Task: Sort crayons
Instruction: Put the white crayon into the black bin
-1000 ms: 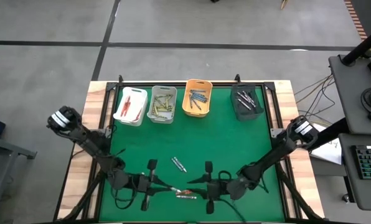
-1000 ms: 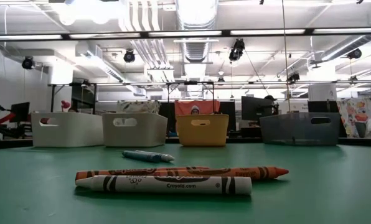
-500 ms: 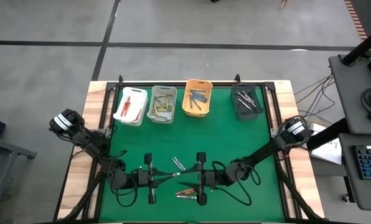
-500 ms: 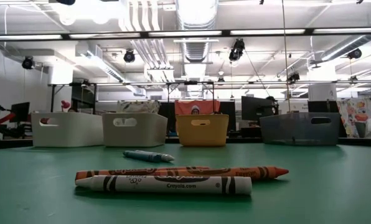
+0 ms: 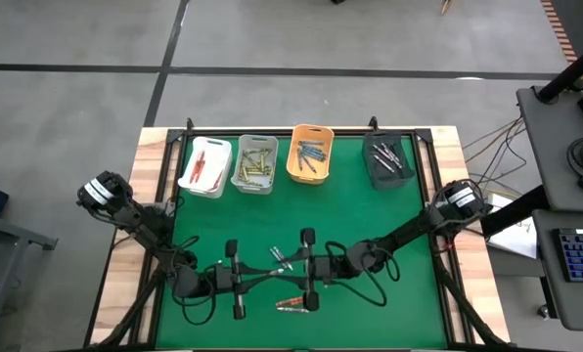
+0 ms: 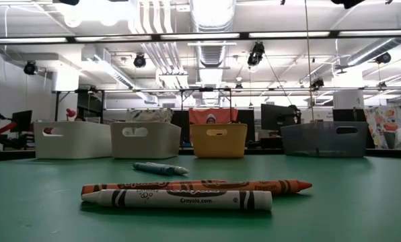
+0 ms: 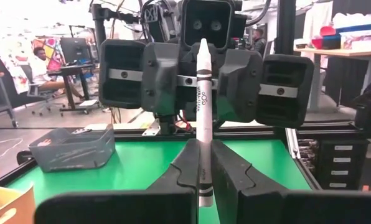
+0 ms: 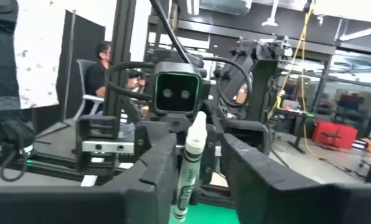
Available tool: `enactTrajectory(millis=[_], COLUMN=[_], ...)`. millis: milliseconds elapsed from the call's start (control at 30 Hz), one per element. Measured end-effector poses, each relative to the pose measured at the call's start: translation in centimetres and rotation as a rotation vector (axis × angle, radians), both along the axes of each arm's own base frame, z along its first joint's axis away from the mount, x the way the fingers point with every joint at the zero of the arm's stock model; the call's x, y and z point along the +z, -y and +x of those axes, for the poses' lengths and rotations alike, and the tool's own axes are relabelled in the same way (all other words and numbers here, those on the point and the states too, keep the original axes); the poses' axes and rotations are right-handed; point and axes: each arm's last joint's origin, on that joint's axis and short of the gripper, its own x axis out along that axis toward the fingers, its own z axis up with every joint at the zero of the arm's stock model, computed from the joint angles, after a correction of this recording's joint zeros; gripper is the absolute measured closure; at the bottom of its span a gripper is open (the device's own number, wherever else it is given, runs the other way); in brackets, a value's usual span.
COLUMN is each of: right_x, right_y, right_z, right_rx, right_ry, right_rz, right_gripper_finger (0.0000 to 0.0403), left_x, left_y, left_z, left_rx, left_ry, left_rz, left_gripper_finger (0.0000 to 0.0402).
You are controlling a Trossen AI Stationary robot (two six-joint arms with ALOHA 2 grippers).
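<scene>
My left gripper point(image 5: 250, 279) is shut on a white crayon point(image 7: 201, 118) with black bands, held above the green mat near the table's near edge. The crayon points toward the table's right, at my right gripper point(image 5: 294, 271). My right gripper is open. Its two fingers stand on either side of the crayon's free tip point(image 8: 197, 124) with a gap on each side. On the mat lie a blue crayon point(image 6: 159, 168), an orange crayon point(image 6: 207, 186) and a white crayon point(image 6: 180, 199). From above, the blue one point(image 5: 280, 257) lies just beyond the grippers and the pair point(image 5: 291, 304) just before them. My left gripper pinches the white crayon near its back end point(image 7: 203, 182) between its two fingers. The fingers come level from the table's left and lie along the crayon. The crayon sticks out ahead of the fingertips, lifted clear of the mat.
Four small bins stand in a row at the mat's far edge: a white bin point(image 5: 205, 166) with red crayons, a pale grey bin point(image 5: 255, 163) with yellow ones, an orange bin point(image 5: 310, 154) with blue ones and a dark grey bin point(image 5: 389, 159) with grey ones.
My right gripper has gone toward the table's left and a little toward its far edge, up to my left gripper, so that its open fingers now stand around the held crayon's tip. My left gripper has shifted slightly toward the table's far edge with the crayon.
</scene>
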Motion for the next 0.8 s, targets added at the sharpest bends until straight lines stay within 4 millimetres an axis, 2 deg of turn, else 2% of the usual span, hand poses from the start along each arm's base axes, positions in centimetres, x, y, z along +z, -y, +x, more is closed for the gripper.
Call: enactTrajectory(millis=[133, 267, 467, 567, 633, 700, 800], right_x=[0.0, -0.1, 0.0, 1.1, 2.4, 3.9, 6.3], right_y=[0.0, 0.1, 0.1, 0.8, 2.0, 4.2, 9.5], right_z=[0.0, 0.1, -0.2, -0.8, -1.5, -2.2, -4.2], right_rx=[0.019, 0.013, 0.016, -0.02, -0.13, -0.288, -0.516], right_ry=[0.004, -0.01, -0.108, -0.182, -0.304, -0.497, -0.799], right_rz=[-0.018, -0.045, -0.095, -0.16, -0.246, -0.338, -0.314], right_gripper_finger=[0.0324, 0.0382, 0.0387, 0.0388, 0.0388, 0.0388, 0.0389], left_x=[0.0, 0.0, 0.1, 0.1, 0.1, 0.0, -0.3], left_y=[-0.1, -0.2, -0.3, -0.3, -0.2, -0.1, 0.0], left_z=[0.0, 0.0, 0.0, 0.0, -0.1, -0.1, -0.1], left_rx=[0.011, 0.071, 0.078, 0.079, 0.072, 0.061, 0.055], left_ry=[0.001, -0.003, 0.005, 0.008, 0.015, 0.025, 0.031], left_rz=[0.002, -0.006, -0.029, -0.049, -0.084, -0.154, -0.235], left_gripper_finger=[0.04, 0.0374, 0.0293, 0.0251, 0.0228, 0.0211, 0.0199])
